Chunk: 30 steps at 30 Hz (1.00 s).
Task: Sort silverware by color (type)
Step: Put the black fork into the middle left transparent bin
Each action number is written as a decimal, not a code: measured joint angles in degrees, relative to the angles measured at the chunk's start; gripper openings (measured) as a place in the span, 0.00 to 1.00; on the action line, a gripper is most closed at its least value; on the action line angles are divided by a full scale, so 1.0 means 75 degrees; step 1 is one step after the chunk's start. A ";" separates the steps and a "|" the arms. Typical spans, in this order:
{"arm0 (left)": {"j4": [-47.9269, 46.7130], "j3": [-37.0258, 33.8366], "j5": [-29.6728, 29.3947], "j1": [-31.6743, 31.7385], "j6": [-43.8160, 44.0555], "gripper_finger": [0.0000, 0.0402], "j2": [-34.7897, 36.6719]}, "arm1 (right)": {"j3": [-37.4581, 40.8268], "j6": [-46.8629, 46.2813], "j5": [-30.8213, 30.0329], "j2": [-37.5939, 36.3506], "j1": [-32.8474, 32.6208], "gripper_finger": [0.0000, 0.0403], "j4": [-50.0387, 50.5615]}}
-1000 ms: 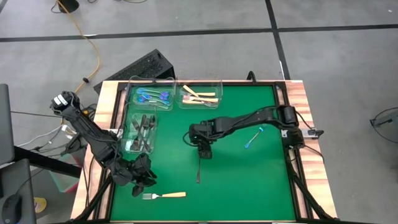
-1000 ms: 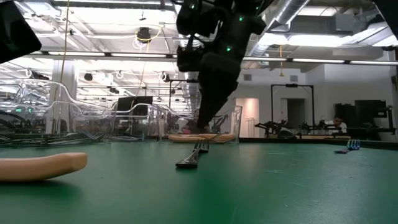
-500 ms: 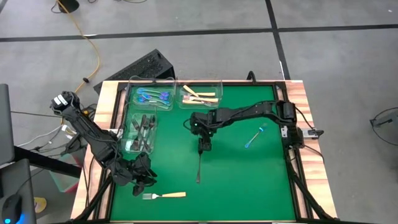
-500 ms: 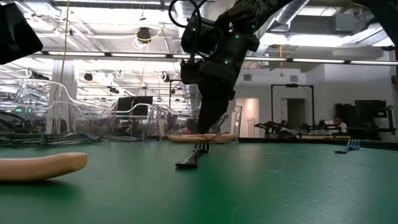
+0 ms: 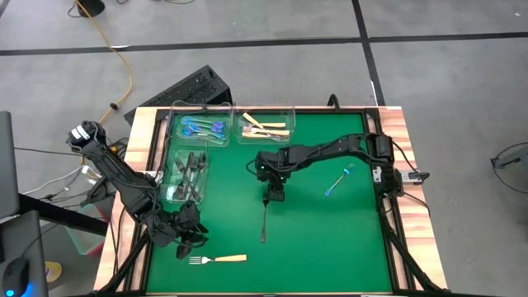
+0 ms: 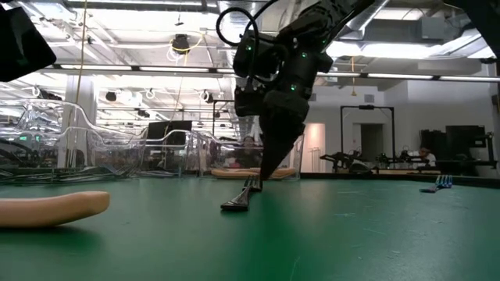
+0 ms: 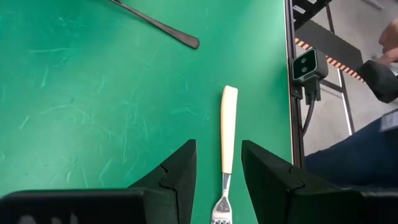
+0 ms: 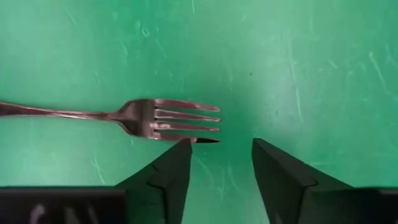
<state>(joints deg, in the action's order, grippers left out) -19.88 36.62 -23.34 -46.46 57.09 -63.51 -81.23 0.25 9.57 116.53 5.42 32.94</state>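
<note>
A dark fork lies on the green mat near the middle, with its tines toward the far edge. My right gripper points down, open, with its tips low over the tine end. I cannot tell whether one finger touches a tine tip. A tan-handled fork lies flat at the near left. My left gripper hangs open above its tine end, clear of it. A blue fork lies at the right.
Three clear bins stand at the far left: one with blue forks, one with tan forks, and one with dark forks. The table's wooden frame borders the mat. A small camera sits at the near edge.
My right gripper has come down toward the dark fork's tine end, and its tips now stand close over the mat. The fork has stayed where it lay.
</note>
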 joint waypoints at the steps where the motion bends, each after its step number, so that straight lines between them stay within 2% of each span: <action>1: 0.0000 0.0002 -0.0013 0.0003 -0.0031 0.28 0.0000 | 0.0000 0.0025 0.0067 0.0000 0.0005 0.46 -0.0024; 6: 0.0003 0.0000 -0.0120 0.0003 -0.0029 0.28 0.0000 | 0.0000 0.0033 0.0121 0.0000 -0.0019 0.33 -0.0054; 14: 0.0004 0.0000 -0.0124 0.0003 0.0008 0.28 0.0000 | -0.0003 0.0033 0.0121 0.0000 -0.0016 0.03 -0.0063; 23: 0.0037 0.0000 -0.0121 0.0003 0.0014 0.28 0.0000 | -0.0009 -0.0087 -0.0265 -0.0089 0.0017 0.01 -0.0125; 30: 0.0036 -0.0003 -0.0151 0.0003 0.0017 0.28 0.0000 | -0.0596 -0.0026 -0.0292 -0.0102 0.0104 0.01 -0.0019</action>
<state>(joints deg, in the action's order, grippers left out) -19.61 36.60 -24.47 -46.44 57.21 -63.51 -85.70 0.05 7.38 115.77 6.20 32.80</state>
